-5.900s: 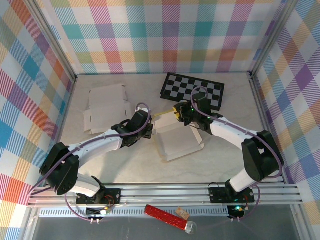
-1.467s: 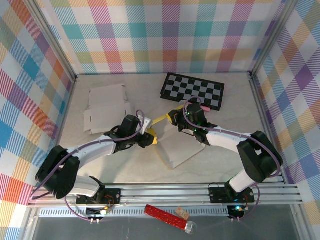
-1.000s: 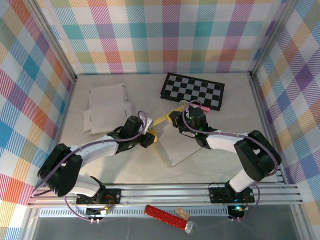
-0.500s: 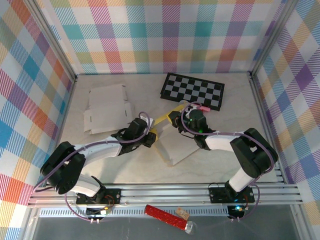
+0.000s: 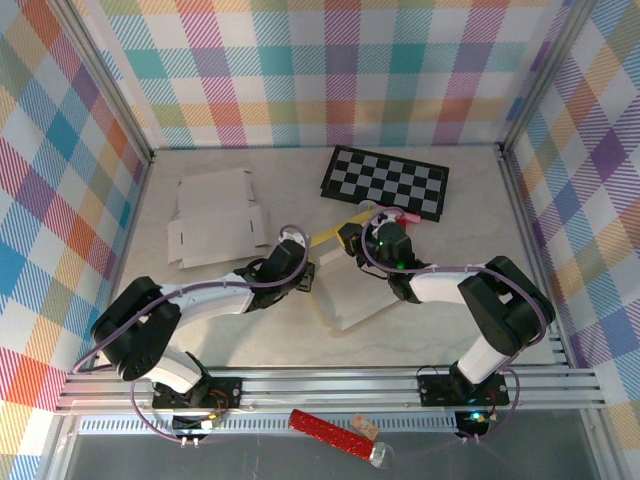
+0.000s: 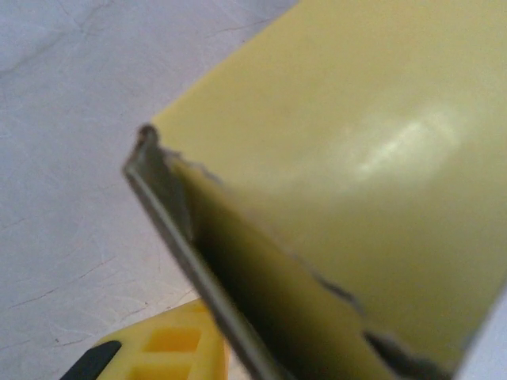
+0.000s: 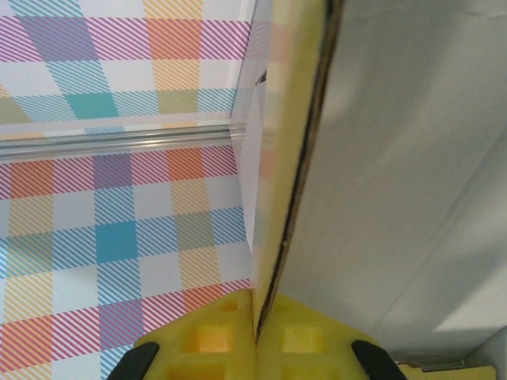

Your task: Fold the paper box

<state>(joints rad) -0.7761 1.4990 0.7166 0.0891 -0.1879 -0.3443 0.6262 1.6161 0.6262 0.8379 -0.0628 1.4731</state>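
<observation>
Right end effector [image 7: 255, 339] on paper box [image 7: 396, 158]

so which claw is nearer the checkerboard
Right. The right claw sits just short of the checkerboard; the left claw is farther off, nearer the robot and further left.

One camera looks down from behind the arm bases; wrist cameras peer closely past the left end effector [image 5: 304, 278] and right end effector [image 7: 255, 340] at the shared white-and-yellow paper box [image 5: 360, 295].
</observation>
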